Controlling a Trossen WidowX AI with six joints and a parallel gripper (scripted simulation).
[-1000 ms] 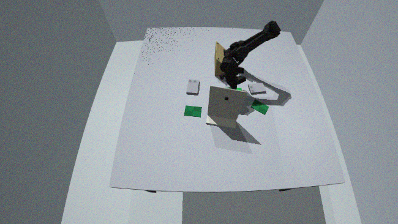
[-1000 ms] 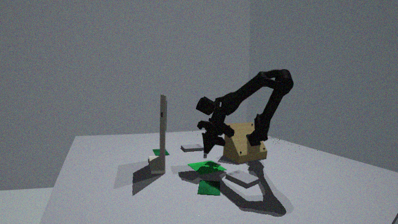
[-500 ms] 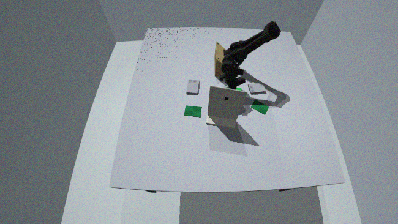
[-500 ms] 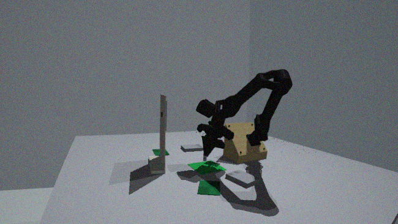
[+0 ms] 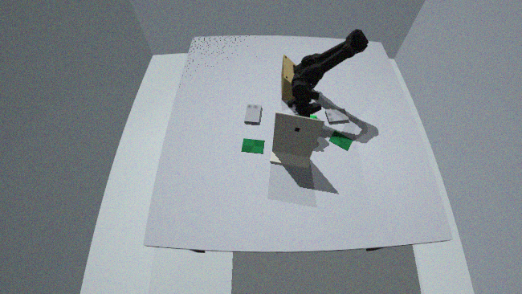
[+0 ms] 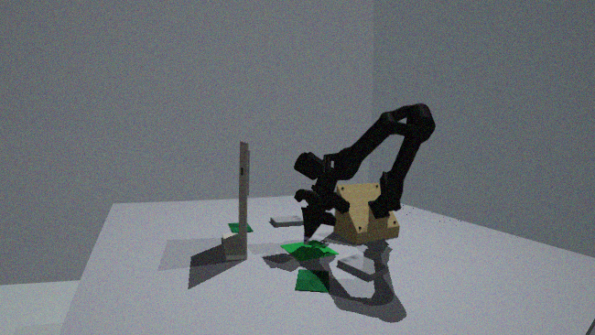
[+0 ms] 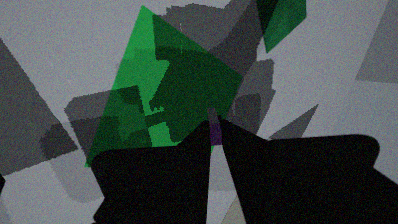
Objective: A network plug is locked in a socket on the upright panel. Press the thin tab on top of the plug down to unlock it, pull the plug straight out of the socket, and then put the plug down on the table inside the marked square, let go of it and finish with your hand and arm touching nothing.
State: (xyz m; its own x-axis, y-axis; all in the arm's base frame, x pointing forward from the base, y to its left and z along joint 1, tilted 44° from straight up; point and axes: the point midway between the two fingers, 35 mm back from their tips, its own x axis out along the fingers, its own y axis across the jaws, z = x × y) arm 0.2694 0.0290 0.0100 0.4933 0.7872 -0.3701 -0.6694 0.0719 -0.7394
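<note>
The upright panel (image 5: 293,146) (image 6: 243,206) stands beside my gripper, with a small dark opening (image 5: 297,129) in it. My gripper (image 6: 307,240) (image 7: 214,125) points down and is shut on the plug, away from the panel. The plug (image 7: 215,134) shows as a small purple and grey piece between the fingertips. The bright green marked square (image 5: 313,116) (image 6: 293,249) (image 7: 132,65) lies on the table under the gripper, partly in shadow. In the wrist view the plug overlaps the square's edge. Whether the plug touches the table cannot be told. The panel hides the fingertips in the top view.
Darker green patches lie around: one patch (image 5: 253,146) (image 6: 240,227) on one side, another patch (image 5: 341,140) (image 6: 312,281) (image 7: 287,25) on the other. A grey block (image 5: 253,114) (image 6: 287,221) and a second grey block (image 5: 336,116) (image 6: 359,266) flank the arm's wooden base (image 5: 287,88) (image 6: 359,206).
</note>
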